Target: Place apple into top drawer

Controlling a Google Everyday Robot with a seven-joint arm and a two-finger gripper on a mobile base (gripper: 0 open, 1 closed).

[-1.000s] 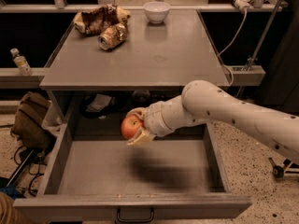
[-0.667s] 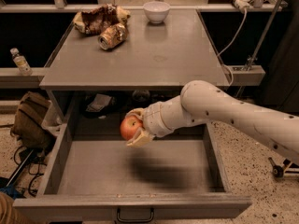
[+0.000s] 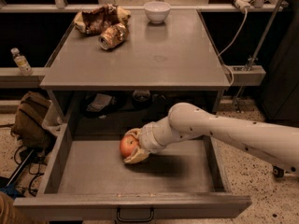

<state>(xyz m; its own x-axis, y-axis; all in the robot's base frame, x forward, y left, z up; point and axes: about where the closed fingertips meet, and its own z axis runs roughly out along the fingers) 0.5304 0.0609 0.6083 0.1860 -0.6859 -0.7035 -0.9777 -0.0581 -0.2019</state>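
Observation:
The red-orange apple [image 3: 127, 146] is held between the pale fingers of my gripper [image 3: 131, 146], which is shut on it. The white arm comes in from the right. The apple is inside the open top drawer [image 3: 93, 171], low over its flat grey bottom near the middle left; I cannot tell whether it touches the bottom. The drawer's dark front handle [image 3: 134, 215] shows at the bottom edge.
On the grey tabletop [image 3: 154, 55] above stand a white bowl [image 3: 156, 10], a crushed drink can [image 3: 113, 35] and a crumpled snack bag [image 3: 98, 17]. A plastic bottle [image 3: 21, 61] stands on the left ledge. A brown bag [image 3: 30, 120] lies on the floor at left.
My gripper has lowered the apple deeper into the drawer, close to its bottom. The arm stays stretched in from the right.

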